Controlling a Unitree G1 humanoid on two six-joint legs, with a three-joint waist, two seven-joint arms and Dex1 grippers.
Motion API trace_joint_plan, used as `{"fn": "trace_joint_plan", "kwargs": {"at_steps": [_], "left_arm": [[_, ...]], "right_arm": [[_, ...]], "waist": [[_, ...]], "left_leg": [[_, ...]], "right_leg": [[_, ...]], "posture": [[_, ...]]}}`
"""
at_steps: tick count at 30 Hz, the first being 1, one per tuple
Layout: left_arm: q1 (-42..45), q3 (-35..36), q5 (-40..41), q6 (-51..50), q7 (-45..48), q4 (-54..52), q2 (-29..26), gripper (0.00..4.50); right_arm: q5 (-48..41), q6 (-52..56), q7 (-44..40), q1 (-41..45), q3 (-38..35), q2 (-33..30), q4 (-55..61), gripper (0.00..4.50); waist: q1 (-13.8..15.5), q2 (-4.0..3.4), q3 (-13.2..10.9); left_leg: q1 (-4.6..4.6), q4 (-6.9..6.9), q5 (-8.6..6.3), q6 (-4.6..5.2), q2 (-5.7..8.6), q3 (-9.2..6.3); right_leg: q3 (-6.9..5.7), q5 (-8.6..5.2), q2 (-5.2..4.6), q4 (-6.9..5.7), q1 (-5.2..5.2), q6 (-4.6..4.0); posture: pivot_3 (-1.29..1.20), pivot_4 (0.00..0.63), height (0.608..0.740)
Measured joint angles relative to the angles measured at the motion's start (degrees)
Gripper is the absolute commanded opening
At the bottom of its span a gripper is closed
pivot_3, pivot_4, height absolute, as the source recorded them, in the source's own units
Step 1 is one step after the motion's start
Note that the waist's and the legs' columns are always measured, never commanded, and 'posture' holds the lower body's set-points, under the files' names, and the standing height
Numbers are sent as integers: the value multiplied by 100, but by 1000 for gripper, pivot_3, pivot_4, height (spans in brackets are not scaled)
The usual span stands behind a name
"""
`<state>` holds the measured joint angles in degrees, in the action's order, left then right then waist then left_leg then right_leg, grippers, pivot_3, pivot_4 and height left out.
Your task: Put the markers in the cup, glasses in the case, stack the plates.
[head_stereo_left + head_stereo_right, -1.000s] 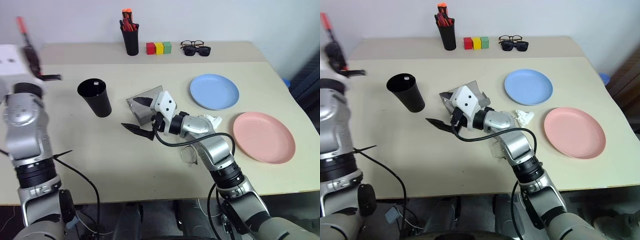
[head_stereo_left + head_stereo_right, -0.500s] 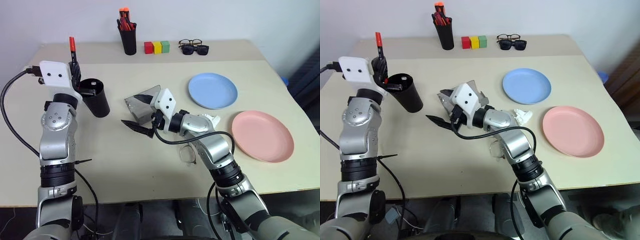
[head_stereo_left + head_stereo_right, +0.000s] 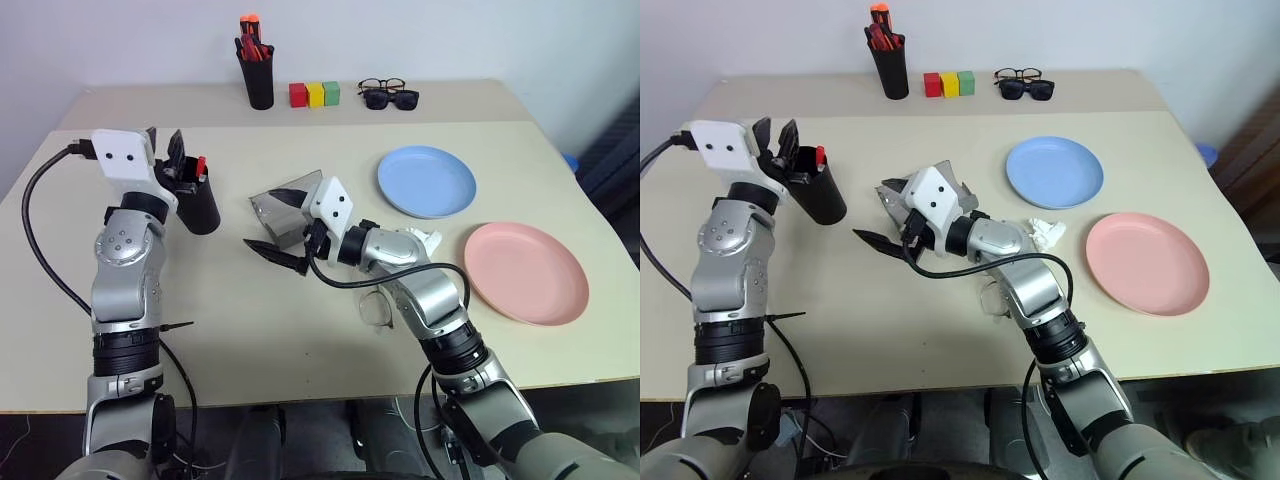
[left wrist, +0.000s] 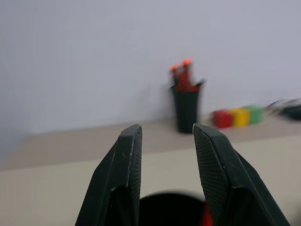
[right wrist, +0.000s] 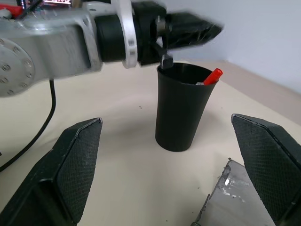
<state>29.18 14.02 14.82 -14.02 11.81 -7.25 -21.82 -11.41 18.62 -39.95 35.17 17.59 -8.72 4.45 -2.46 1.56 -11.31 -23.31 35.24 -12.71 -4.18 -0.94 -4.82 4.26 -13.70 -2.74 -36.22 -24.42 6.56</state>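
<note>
While the red-capped marker (image 3: 818, 155) leans inside the cup (image 3: 820, 196), L gripper (image 3: 778, 137) hangs over its rim, fingers parted, holding nothing.
Lift L straight up, no nudging the cup. R gripper (image 3: 281, 232), wide open and empty, sits at cup's 3 o'clock by the case (image 3: 285, 210). Beige table (image 3: 300, 320); plain pale wall at 12.

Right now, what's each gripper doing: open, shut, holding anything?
Left gripper: jaws open, empty, above the cup; red-capped marker sits in the cup.
Right gripper: jaws wide open, empty.
</note>
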Motion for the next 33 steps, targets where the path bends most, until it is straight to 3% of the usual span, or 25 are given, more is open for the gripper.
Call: {"fn": "trace_joint_plan", "kwargs": {"at_steps": [5, 9, 17, 20, 27, 33], "left_arm": [[-94, -917, 591, -1460, 1015, -1060, -590, 4480], [-189, -1862, 517, -2539, 1635, -1117, -1244, 4480], [260, -2506, 157, -3030, 1821, 77, -829, 4480], [414, -2624, 13, -2833, 1955, 463, -658, 3636], [533, -2692, -99, -2428, 2480, 909, -482, 24], [515, -3042, -422, -1457, 3422, 952, -944, 24]], "right_arm": [[-68, 244, -270, -212, -265, -790, 288, 4500], [-75, 343, -529, -329, -506, -1472, 504, 4500], [-32, 343, -530, -542, -794, -1928, 559, 4500], [5, 358, -458, -728, -799, -1939, 629, 4500], [2, 518, -285, -992, -802, -1939, 1096, 4500], [-2, 667, -205, -1071, -862, -2054, 1216, 4500]], "waist": [[-6, -1, 0], [-79, -7, -4], [-60, -7, -4], [-10, -7, -4], [-3, -7, -4], [-5, -7, -4]], "left_leg": [[0, 7, 0, 0, 5, 2], [7, 1, 0, 2, 0, 0], [3, 5, 1, 2, 0, 1], [2, 6, 1, 2, 1, 2], [1, 6, 1, 2, 1, 2], [1, 6, 1, 2, 1, 3]], "right_leg": [[2, 0, -3, 0, 2, 1], [3, -2, 7, -4, 1, -1], [3, -2, 6, -1, 2, 0], [3, -2, 4, 0, 2, 0], [3, -2, 4, 1, 2, 0], [4, -2, 3, 1, 1, 0]], "posture": [[0, 150, 740], [0, 150, 740], [0, 150, 740], [0, 150, 740], [0, 150, 740], [0, 150, 740]]}}
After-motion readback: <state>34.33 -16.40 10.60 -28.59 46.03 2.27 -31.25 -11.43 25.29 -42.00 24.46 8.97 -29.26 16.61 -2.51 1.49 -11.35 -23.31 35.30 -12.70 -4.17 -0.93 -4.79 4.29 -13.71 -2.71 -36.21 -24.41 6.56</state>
